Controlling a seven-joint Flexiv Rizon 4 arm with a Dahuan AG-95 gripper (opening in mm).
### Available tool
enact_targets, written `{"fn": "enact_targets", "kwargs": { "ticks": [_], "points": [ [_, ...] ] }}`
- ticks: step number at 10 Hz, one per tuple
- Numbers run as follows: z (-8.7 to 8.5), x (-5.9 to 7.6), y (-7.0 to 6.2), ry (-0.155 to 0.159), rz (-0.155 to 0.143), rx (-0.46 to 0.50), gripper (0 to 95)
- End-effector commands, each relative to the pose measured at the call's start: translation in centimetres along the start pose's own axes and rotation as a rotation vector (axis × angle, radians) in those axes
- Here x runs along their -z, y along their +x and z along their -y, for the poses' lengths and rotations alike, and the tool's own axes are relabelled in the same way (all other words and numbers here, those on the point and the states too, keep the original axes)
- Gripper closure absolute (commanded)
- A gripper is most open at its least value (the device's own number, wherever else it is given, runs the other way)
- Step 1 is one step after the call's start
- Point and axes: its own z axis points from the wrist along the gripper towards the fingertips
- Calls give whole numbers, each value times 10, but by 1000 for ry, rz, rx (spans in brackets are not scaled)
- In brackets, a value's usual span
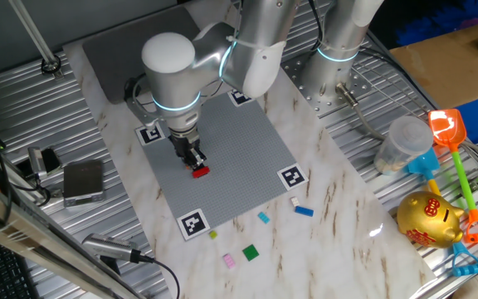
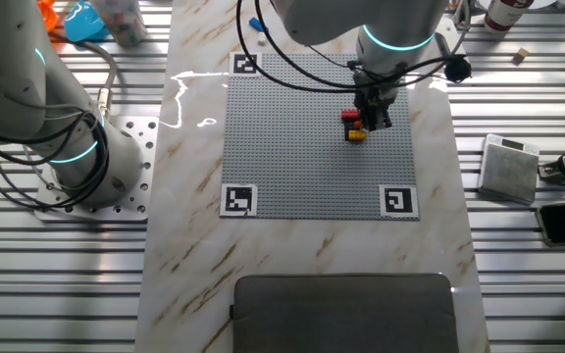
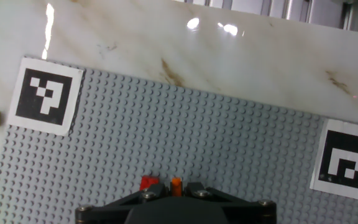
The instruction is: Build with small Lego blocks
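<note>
Hand view: gripper [image 3: 176, 190] fingers close together on an orange brick [image 3: 176, 183], just beside the red brick [image 1: 200, 172] mid grey plate [image 1: 222, 149]. Line up with studs, press straight down; some other bricks lie off-plate.

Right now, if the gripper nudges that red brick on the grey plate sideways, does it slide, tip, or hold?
The red brick sits on the studded grey plate, so it probably resists sliding if pressed on. It looks tiny and rigid, likely very light. The gripper hangs right above it; whether the brick is fully seated can't be told, so a nudge might pop it loose.
</note>
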Motion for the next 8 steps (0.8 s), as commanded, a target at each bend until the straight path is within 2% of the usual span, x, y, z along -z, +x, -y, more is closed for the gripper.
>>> {"fn": "enact_targets", "kwargs": {
  "ticks": [1, 8],
  "points": [
    [0, 1, 2, -1, 0, 0, 950],
    [-4, -5, 12, 1, 1, 2, 950]
  ]
}}
